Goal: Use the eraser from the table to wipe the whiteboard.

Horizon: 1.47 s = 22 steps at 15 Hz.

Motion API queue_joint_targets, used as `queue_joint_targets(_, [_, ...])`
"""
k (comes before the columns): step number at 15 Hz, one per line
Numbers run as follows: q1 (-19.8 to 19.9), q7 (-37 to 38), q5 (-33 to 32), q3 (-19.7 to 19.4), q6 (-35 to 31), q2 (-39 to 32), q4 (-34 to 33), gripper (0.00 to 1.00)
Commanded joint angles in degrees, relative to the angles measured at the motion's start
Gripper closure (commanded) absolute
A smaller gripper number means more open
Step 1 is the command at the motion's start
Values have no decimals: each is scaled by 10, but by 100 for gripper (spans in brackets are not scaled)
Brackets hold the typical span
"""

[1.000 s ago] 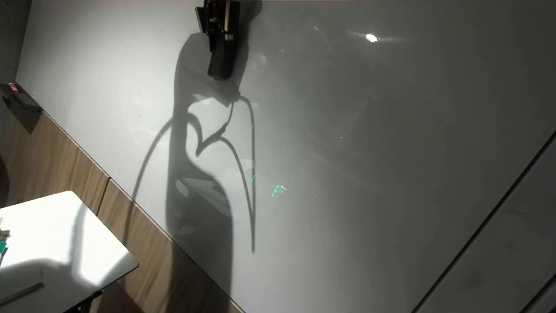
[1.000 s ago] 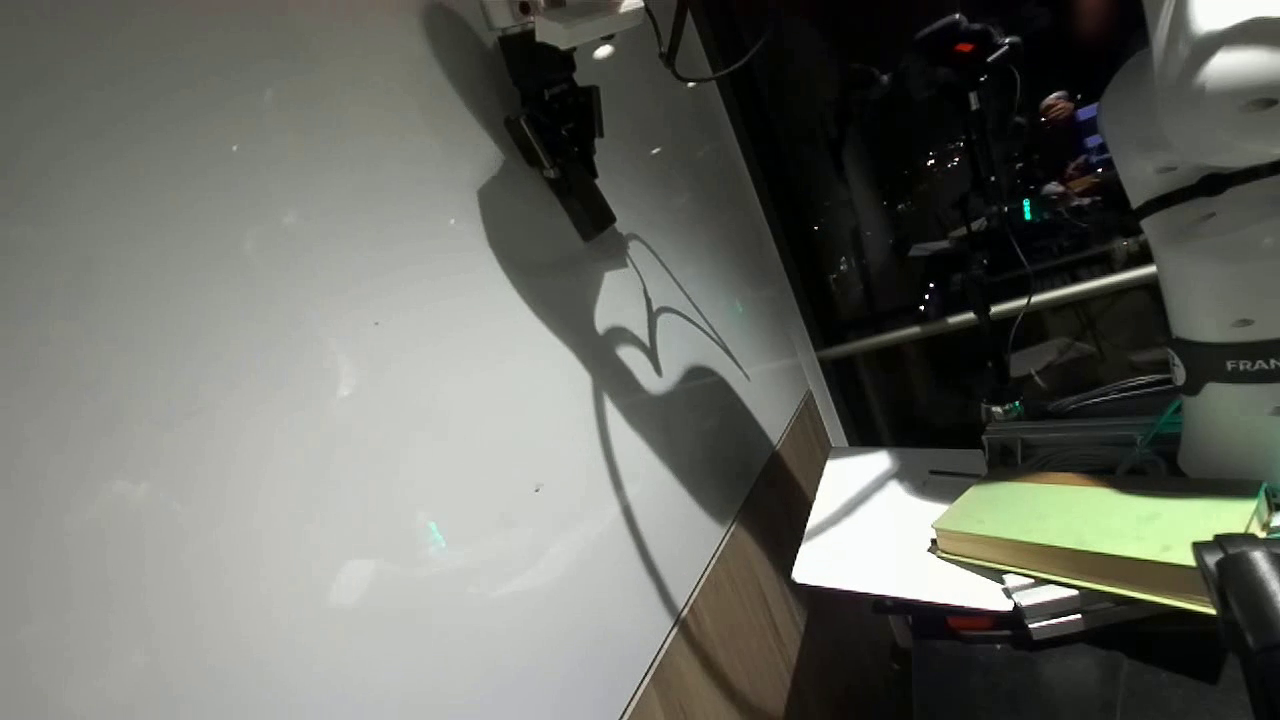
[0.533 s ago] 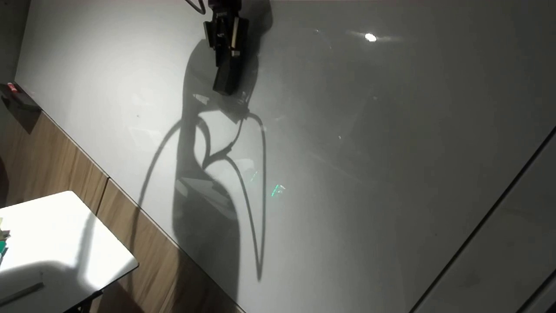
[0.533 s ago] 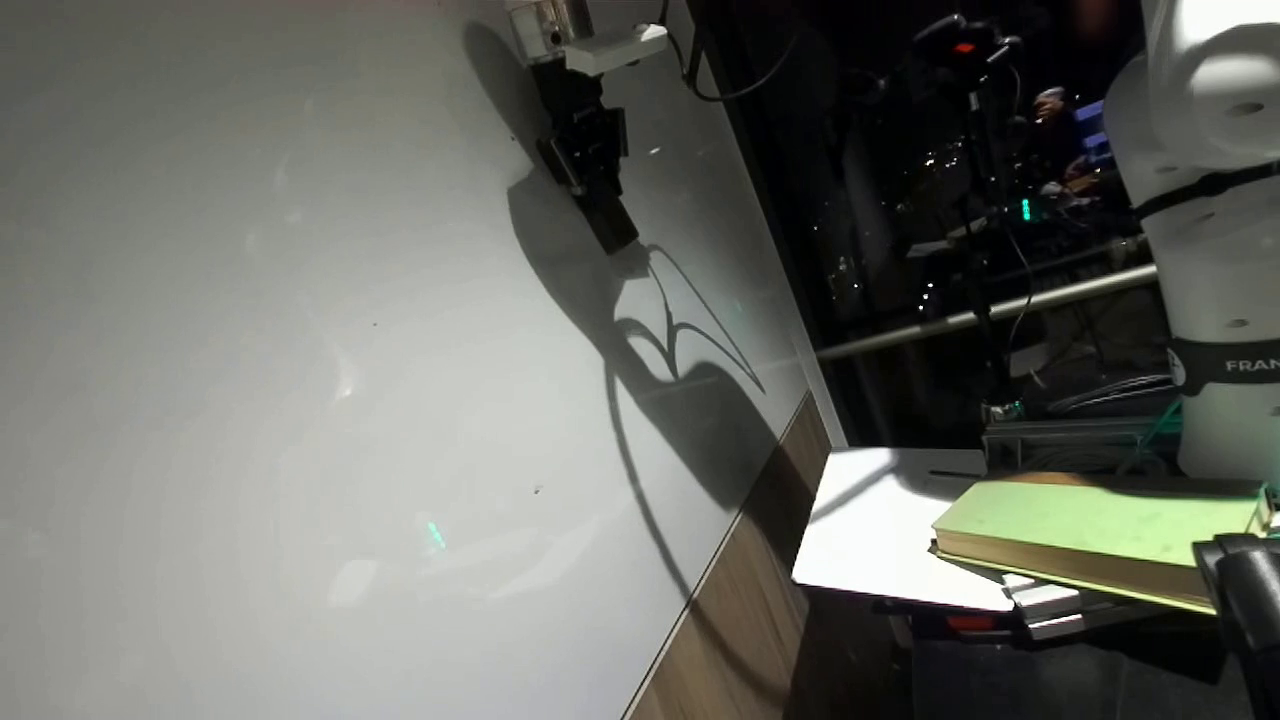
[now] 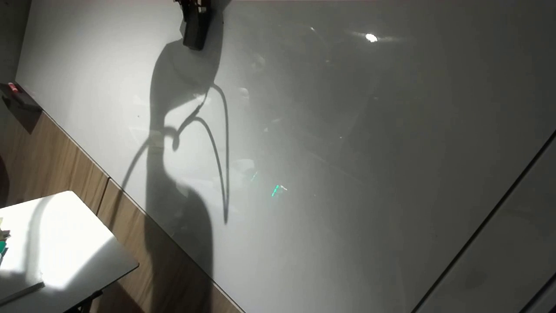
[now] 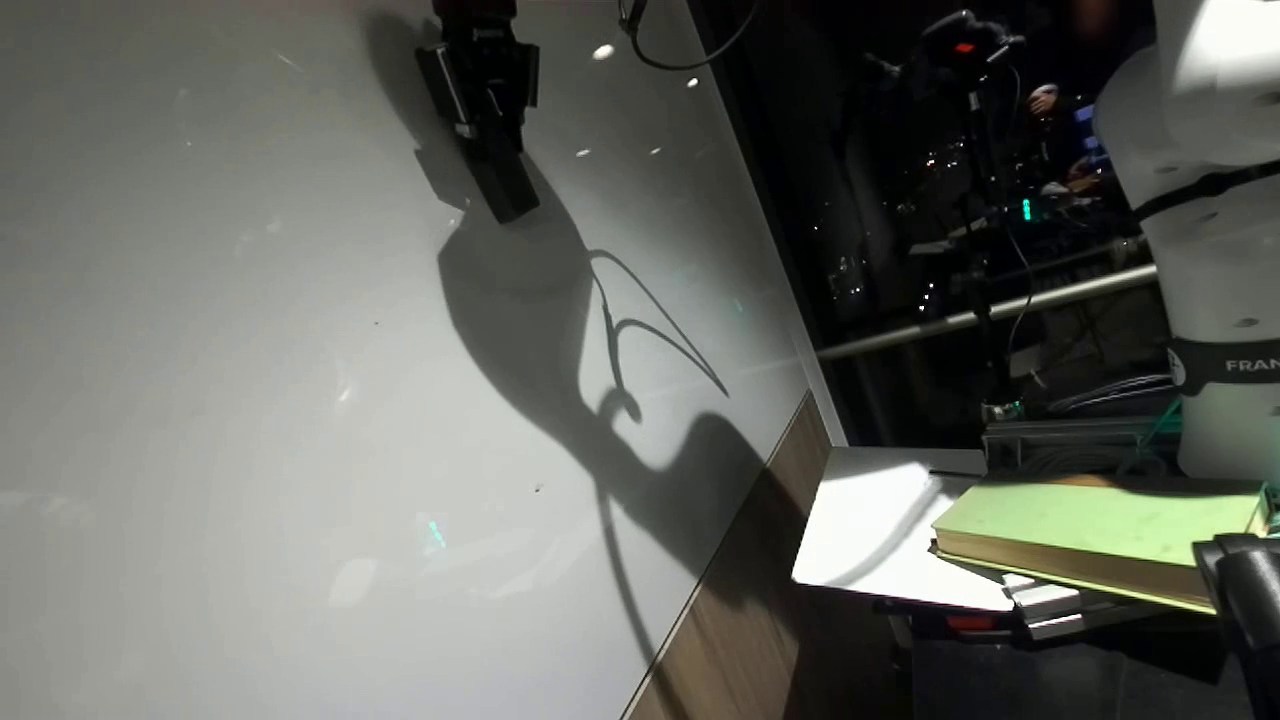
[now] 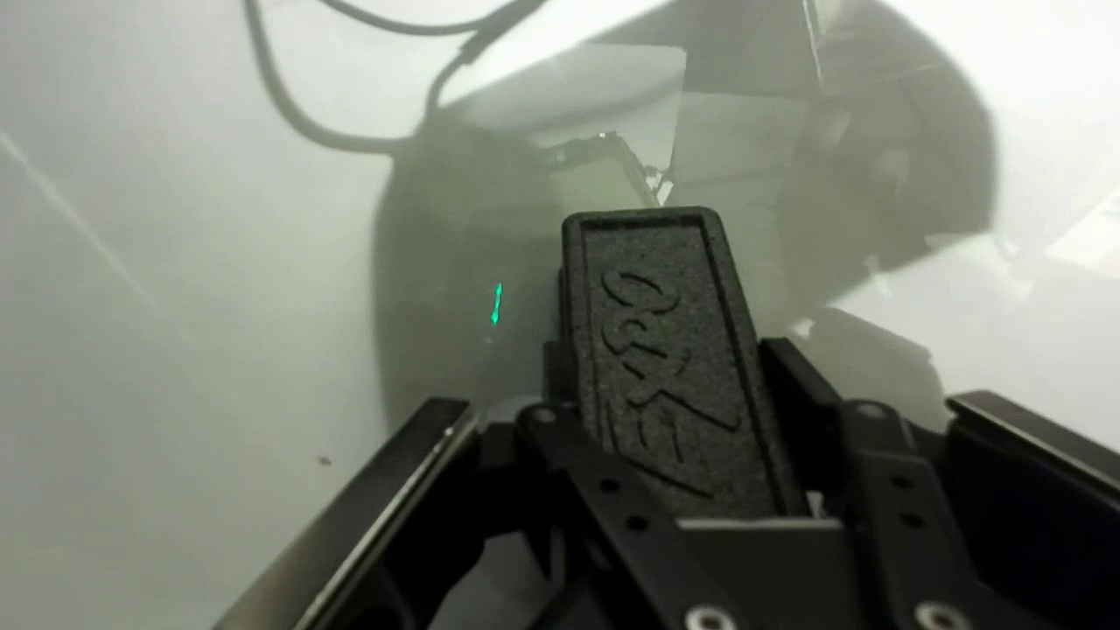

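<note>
The board dominates; the table sits below its lower edge. Well above that edge, the gripper is clamped on the eraser by its long sides, far end jutting out, presumably so the hidden face can rub freely. Only the wrist view shows marks cut in the near face; both exterior views alone show the table itself. None settles whether eraser touches board.

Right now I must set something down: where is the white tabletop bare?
The white tabletop lies bare from the thin dark strip to the edge beside the brown wood panelling. It's crowded by the small green thing; the thick pale-green book hides part.
</note>
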<state>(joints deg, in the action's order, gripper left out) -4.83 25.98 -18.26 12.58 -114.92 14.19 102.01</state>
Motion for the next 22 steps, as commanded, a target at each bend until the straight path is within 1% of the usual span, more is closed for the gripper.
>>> queue_joint_targets(1, [21, -33, -40, -14, -45, -52, -52, 71])
queue_joint_targets(5, [33, -65, -49, -32, -50, -63, -60, 71])
queue_joint_targets(11, [44, -87, -56, -50, -49, -60, -48, 71])
queue_joint_targets(17, [48, -93, -66, -60, -51, -71, -39, 71])
queue_joint_targets(22, [55, -83, -91, -61, -54, -71, -16, 71])
